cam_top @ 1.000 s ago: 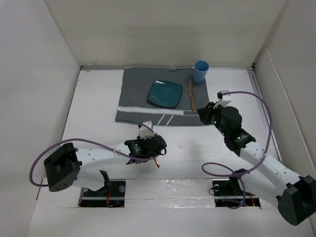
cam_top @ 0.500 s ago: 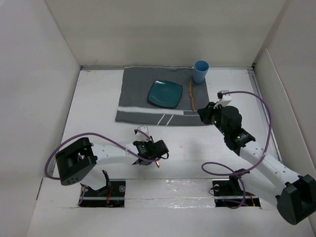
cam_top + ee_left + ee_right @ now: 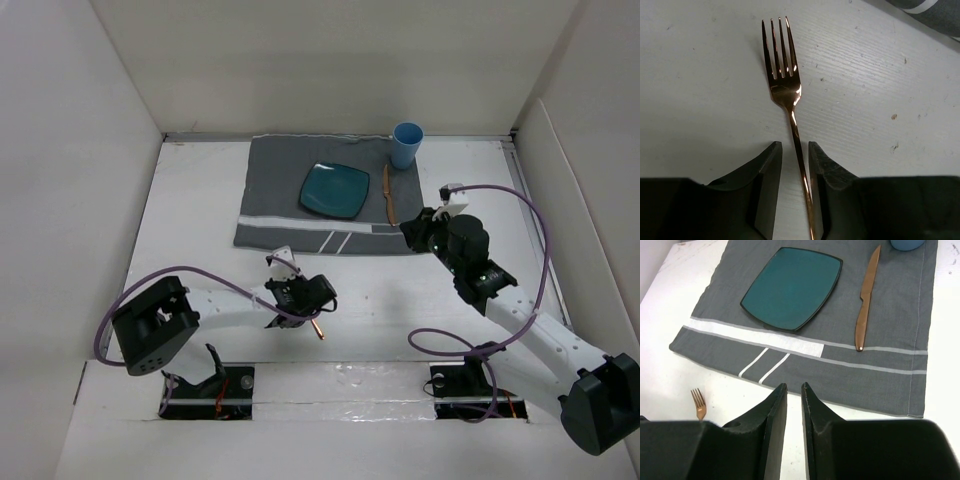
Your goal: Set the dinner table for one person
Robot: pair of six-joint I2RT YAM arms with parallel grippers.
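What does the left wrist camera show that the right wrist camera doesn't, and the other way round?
Only the left wrist view shows the fork close up, its handle lying between the fingers of the left tool. Only the right wrist view shows the teal plate and knife on the grey placemat, plus the blue cup at the top edge. Both show the fork's tines on the white table and some placemat.

Plain white walls (image 3: 340,60) enclose the matte white surface (image 3: 190,215) on its left, far and right sides, under even, soft light that throws only faint shadows.
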